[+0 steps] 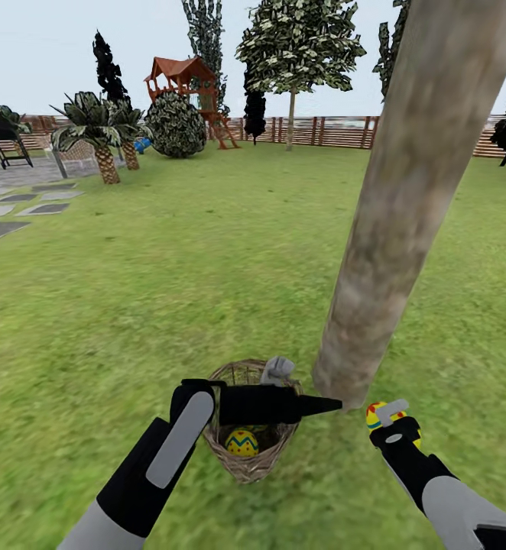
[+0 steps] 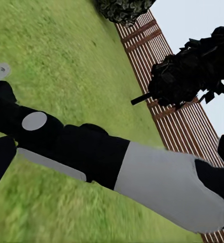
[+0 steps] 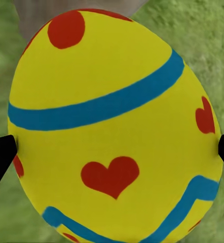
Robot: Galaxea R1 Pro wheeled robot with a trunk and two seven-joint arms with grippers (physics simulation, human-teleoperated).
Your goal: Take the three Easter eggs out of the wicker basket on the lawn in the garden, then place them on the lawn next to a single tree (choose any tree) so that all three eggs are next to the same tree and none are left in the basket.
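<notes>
Risk is rolling: right gripper (image 1: 390, 420) clamps one egg (image 3: 114, 126) near the tree (image 1: 406, 229); released from height, it may roll off. Left gripper state: empty.

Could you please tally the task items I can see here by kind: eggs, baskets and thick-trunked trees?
Easter eggs: 2, one in the wicker basket, one held in the right gripper jaws
Wicker basket: 1
Thick-trunked tree: 1
Total: 4
</notes>
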